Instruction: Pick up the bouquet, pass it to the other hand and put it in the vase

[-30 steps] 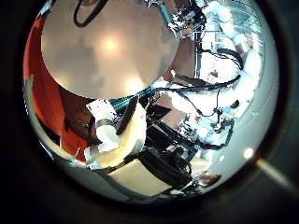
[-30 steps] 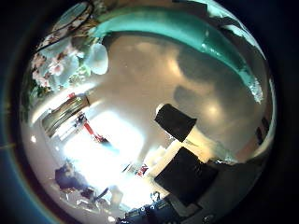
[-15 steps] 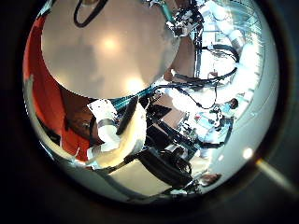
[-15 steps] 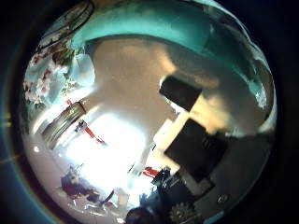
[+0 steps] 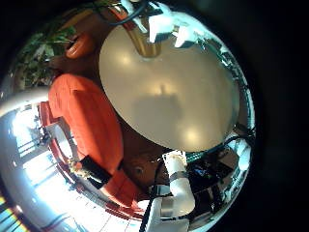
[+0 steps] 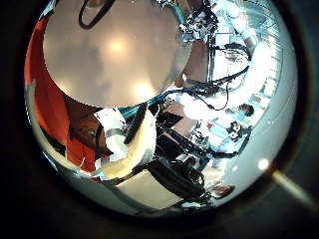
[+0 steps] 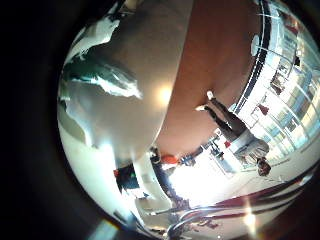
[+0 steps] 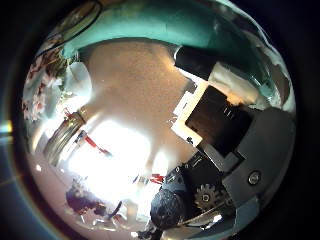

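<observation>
In the right thumb side palm view, the bouquet (image 8: 45,88) of pale blooms shows at the picture's rim beside a pale rounded thing (image 8: 85,68) that is part of it. My right hand's fingers (image 8: 215,110) reach out over the table top, right at the bouquet's green wrapping. In the right little finger side palm view, a pale and dark leafy shape (image 7: 105,75) lies on the table. The left thumb side palm view looks down on the round table (image 6: 110,60) and shows the other hand (image 6: 199,20) over its far edge.
A large upholstered seat (image 5: 87,126) stands close beside the round table (image 5: 164,87), with plants (image 5: 43,53) behind it. A white arm segment (image 5: 174,188) rises by the table's edge. Chairs and stands (image 7: 235,125) fill the bright room beyond.
The right thumb side view has shifted: its own fingers fill more of the picture and the bouquet has slid toward the rim. The other hand in the left thumb side view has shifted slightly.
</observation>
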Controlling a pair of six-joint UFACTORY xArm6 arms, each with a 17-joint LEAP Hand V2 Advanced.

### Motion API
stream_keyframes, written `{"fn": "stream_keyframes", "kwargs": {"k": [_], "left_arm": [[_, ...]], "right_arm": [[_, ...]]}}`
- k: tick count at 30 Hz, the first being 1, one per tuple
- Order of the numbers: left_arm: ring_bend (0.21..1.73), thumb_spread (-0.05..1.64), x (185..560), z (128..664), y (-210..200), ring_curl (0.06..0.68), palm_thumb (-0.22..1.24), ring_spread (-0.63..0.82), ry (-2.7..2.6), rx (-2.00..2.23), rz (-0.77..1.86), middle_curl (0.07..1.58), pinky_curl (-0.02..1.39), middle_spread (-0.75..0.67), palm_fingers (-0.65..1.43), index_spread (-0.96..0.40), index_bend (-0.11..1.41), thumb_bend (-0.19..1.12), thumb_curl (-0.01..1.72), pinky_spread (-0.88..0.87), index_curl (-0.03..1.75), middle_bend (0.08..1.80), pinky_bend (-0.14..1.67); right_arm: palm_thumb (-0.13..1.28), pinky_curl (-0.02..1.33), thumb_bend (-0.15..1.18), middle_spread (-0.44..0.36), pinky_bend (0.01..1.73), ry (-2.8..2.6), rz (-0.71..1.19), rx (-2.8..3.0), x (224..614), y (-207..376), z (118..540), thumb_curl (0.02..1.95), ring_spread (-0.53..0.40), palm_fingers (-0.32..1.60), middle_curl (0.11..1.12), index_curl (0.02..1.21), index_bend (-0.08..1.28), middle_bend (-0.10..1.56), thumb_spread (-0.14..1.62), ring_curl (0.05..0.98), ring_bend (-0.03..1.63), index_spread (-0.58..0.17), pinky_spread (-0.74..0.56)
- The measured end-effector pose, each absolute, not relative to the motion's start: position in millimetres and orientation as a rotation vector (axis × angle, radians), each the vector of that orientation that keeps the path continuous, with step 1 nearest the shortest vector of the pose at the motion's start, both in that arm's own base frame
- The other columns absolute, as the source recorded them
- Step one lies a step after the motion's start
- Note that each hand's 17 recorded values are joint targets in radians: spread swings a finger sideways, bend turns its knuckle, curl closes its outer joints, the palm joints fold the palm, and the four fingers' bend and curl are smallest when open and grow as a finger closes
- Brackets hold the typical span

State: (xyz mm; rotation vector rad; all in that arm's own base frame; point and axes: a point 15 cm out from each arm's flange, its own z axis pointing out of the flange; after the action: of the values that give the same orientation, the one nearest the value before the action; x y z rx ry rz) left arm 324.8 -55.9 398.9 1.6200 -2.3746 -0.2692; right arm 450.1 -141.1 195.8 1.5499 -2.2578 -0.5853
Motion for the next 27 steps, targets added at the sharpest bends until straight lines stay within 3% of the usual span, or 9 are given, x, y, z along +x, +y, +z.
{"fn": "stream_keyframes", "kwargs": {"k": [5, 13, 23, 27], "left_arm": [[0.48, 1.23, 325, 399, -58, 0.208, 0.3, 0.48, -2.375, 1.613, -0.262, 0.32, 0.35, 0.29, 0.19, -0.05, 0.18, -0.02, 0.29, 0.46, 0.37, 0.18, 0.27], [0.48, 1.22, 330, 399, -62, 0.208, 0.3, 0.47, -2.367, 1.611, -0.251, 0.32, 0.35, 0.29, 0.19, -0.05, 0.18, -0.02, 0.29, 0.46, 0.37, 0.18, 0.27], [0.48, 1.22, 345, 418, -66, 0.205, 0.3, 0.46, -2.357, 1.659, -0.139, 0.32, 0.35, 0.26, 0.24, -0.05, 0.19, -0.02, 0.29, 0.44, 0.38, 0.19, 0.26], [0.48, 1.22, 351, 428, -75, 0.2, 0.31, 0.44, -2.324, 1.659, -0.017, 0.33, 0.34, 0.23, 0.28, -0.06, 0.2, -0.01, 0.3, 0.42, 0.39, 0.2, 0.24]], "right_arm": [[1.1, 0.46, 0.12, -0.197, 1.43, -2.381, -0.549, 1.666, 458, -132, 259, 0.64, -0.226, 1.16, 0.84, 0.9, 1.0, 1.2, 0.99, 0.611, 1.36, -0.342, -0.24], [1.15, 0.53, 0.13, -0.17, 1.46, -2.482, -0.356, 1.893, 448, -120, 370, 0.75, -0.205, 1.12, 0.86, 0.94, 1.06, 1.28, 0.96, 0.658, 1.42, -0.298, -0.19], [1.15, 0.6, 0.11, -0.147, 1.44, -2.606, -0.048, 2.243, 388, -92, 522, 0.88, -0.192, 1.12, 0.84, 0.94, 1.08, 1.32, 0.93, 0.678, 1.44, -0.266, -0.17], [1.14, 0.63, 0.11, -0.141, 1.42, -2.668, -0.006, 2.374, 372, -80, 559, 0.93, -0.189, 1.13, 0.83, 0.94, 1.09, 1.33, 0.91, 0.68, 1.44, -0.256, -0.17]]}}
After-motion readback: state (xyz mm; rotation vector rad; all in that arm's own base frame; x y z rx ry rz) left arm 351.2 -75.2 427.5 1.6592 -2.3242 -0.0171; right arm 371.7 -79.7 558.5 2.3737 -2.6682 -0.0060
